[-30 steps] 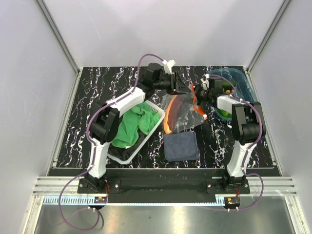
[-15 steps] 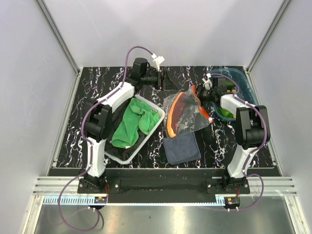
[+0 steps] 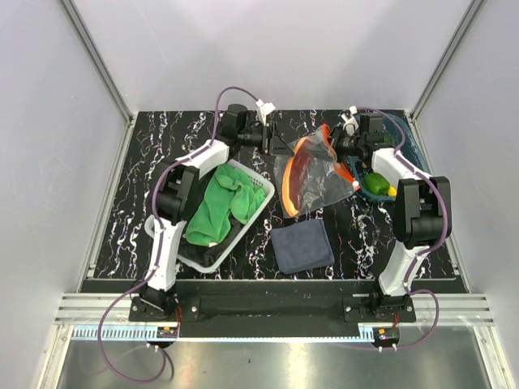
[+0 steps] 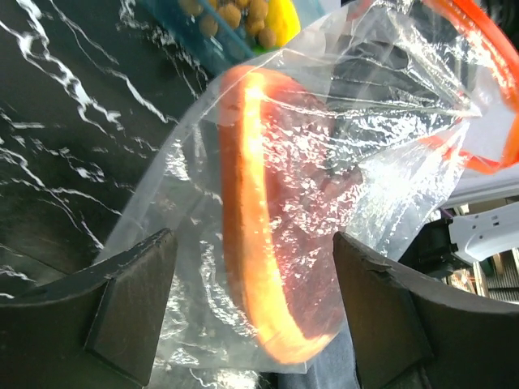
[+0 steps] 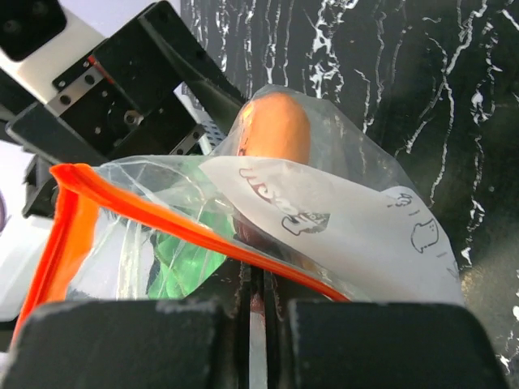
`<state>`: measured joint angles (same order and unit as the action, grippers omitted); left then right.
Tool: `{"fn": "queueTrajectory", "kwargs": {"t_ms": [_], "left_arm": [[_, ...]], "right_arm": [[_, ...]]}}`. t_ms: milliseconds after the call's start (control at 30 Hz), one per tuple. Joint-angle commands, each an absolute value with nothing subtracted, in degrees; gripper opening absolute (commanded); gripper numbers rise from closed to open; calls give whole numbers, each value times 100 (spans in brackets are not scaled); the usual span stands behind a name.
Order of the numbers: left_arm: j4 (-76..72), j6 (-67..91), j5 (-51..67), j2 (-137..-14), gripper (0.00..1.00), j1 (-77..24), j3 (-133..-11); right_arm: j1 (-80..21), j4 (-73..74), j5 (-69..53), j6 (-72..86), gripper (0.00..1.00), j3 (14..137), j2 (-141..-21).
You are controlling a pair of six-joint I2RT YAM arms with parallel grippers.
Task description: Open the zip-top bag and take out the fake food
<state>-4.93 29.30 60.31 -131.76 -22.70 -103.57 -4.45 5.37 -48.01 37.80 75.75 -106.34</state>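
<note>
The zip-top bag [image 3: 323, 177] hangs tilted over the table's middle back. Its orange-red zip strip [image 5: 73, 219] is at the top. An orange crescent-shaped piece of fake food [image 3: 293, 174] lies inside it, also in the left wrist view [image 4: 243, 162] and the right wrist view [image 5: 276, 130]. My right gripper [image 3: 337, 147] is shut on the bag's zip edge [image 5: 259, 284]. My left gripper [image 3: 284, 146] is open and empty just left of the bag, with the bag [image 4: 389, 170] beyond its jaws [image 4: 253, 243]. A green piece [image 3: 375, 182], a yellow piece [image 4: 284, 12] and brown balls [image 4: 239, 12] lie in the tray.
A translucent blue tray [image 3: 403, 134] sits at the back right. A white basket [image 3: 243, 227] holding a green cloth [image 3: 219, 203] stands on the left. A dark blue cloth [image 3: 302, 245] lies flat in front of the bag.
My left gripper has opened wider and drawn back to the left. My right gripper has carried the bag's zip edge up and toward the back right.
</note>
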Motion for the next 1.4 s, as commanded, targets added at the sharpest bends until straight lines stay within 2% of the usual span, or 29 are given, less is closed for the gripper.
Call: {"fn": "queueTrajectory", "kwargs": {"t_ms": [0, 300, 400, 533, 800, 900, 933, 967, 1100, 1200, 1367], "left_arm": [[-1765, 3453, 6302, -12911, 79, -2074, -10169], [-3503, 4385, 6101, -12376, 76, -1740, -9389], [-3139, 4254, 6143, -12585, 79, -1740, -9623], [-3278, 4920, 6538, -13095, 80, -1767, -10028], [-3542, 5220, 6838, -13386, 76, -1837, -9949], [-3769, 5474, 6855, -13421, 67, -1846, -9905], [-3918, 5545, 6864, -13421, 60, -1846, -9870], [-3911, 5563, 6864, -13430, 49, -1837, -9870], [-3367, 5099, 6794, -13377, 25, -1837, -9879], [-2639, 4486, 6575, -13263, 0, -1811, -9861], [-890, 3324, 5487, -12920, 0, -1644, -9826]], "right_arm": [[-431, 352, -5185, 3929, 0, 7858, -10345], [-422, 229, -5440, 3937, 0, 7629, -10336], [-431, 123, -5519, 4016, 0, 7611, -10301], [-422, -130, -5616, 4227, 0, 7611, -10292], [-422, -413, -5713, 4500, 0, 7682, -10301], [-431, -413, -5713, 4517, 0, 7699, -10318], [-422, -396, -5713, 4518, 0, 7699, -10310], [-431, -404, -5704, 4518, 0, 7717, -10318], [-431, -378, -5704, 4526, 0, 7778, -10327], [-422, -299, -5652, 4465, 0, 7805, -10292], [-378, 455, -5266, 4062, 0, 7866, -10170]]}}
